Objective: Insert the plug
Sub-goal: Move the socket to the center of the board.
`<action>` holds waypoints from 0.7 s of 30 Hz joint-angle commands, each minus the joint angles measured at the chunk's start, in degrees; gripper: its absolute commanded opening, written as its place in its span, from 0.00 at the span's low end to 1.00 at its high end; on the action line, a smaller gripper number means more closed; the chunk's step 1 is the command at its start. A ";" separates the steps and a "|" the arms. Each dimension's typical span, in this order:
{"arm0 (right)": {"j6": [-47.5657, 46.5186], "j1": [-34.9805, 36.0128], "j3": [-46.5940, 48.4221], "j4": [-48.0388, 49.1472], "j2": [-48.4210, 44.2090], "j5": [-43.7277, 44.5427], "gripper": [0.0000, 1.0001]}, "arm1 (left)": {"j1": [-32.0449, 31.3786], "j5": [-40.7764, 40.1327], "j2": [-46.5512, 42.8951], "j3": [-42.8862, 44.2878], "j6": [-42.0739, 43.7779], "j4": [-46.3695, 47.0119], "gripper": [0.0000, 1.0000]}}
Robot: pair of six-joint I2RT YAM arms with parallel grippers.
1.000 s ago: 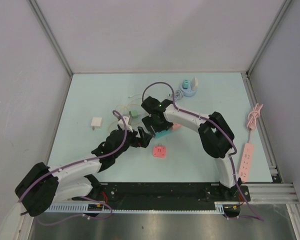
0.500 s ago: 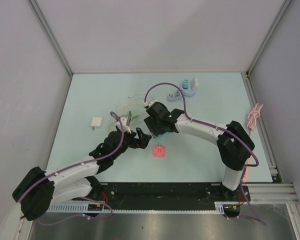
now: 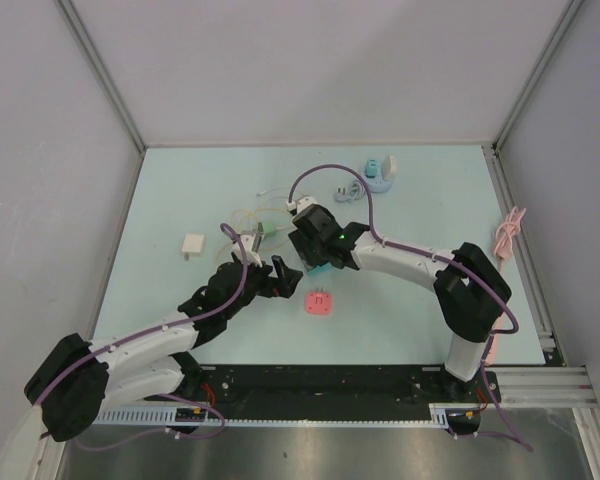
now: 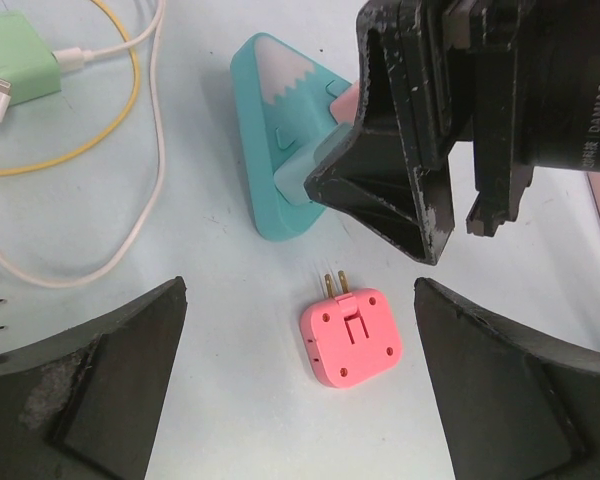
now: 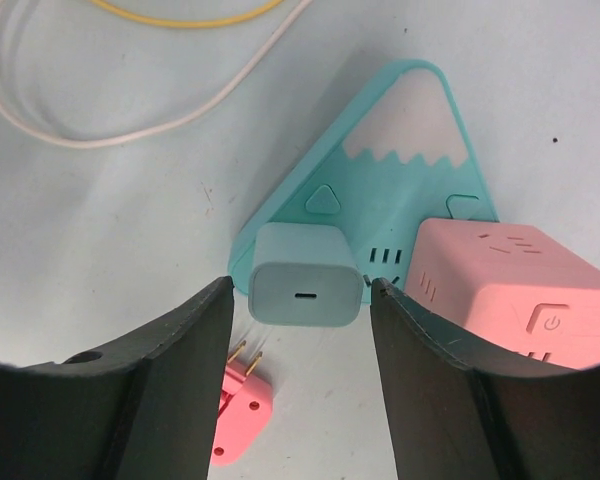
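Pink plug (image 4: 351,341) and teal socket block (image 4: 265,150): smooth matt plastic

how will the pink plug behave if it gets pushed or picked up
The pink plug looks like a small rigid plastic block, so probably stiff and light. It lies flat on the smooth table, so a push would likely slide or spin it, not roll it. Its two thin prongs stick out one edge and might snag or bend.

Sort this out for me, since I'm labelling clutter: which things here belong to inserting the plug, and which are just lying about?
In the job: pale blue charger, teal mountain-shaped socket block under it, right fingers flanking the charger.

Lying about: pink flat plug, pink cube, green charger, white adapter, pink cord.
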 commanded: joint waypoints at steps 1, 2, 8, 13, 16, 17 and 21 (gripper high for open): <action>-0.27 -0.03 -1.39 2.94 -1.09 2.23 0.60 | 0.20 -0.67 -0.61 -0.26 -0.68 1.13 1.00; -0.44 -0.03 -1.39 2.94 -1.01 1.96 0.60 | 0.20 -0.75 -0.61 -0.26 -0.68 1.13 1.00; -0.45 0.06 -1.65 2.23 -0.04 1.00 0.43 | 0.20 -0.84 -0.96 -0.26 -0.59 0.87 1.00; -0.97 -0.20 -2.71 2.32 0.75 0.38 0.06 | 0.20 -1.02 -1.22 -0.27 -0.59 0.35 1.00; -2.29 -0.12 -4.29 2.41 1.54 0.29 0.00 | 0.20 -1.46 -1.49 -0.35 -0.59 0.17 1.00; -2.64 -0.03 -4.73 2.41 1.89 0.47 0.00 | 0.20 -1.63 -1.66 -0.35 -0.59 -0.01 1.00; -3.52 1.03 -7.45 2.24 4.26 0.73 0.00 | 0.20 -1.90 -2.54 -0.53 -1.03 -0.36 1.00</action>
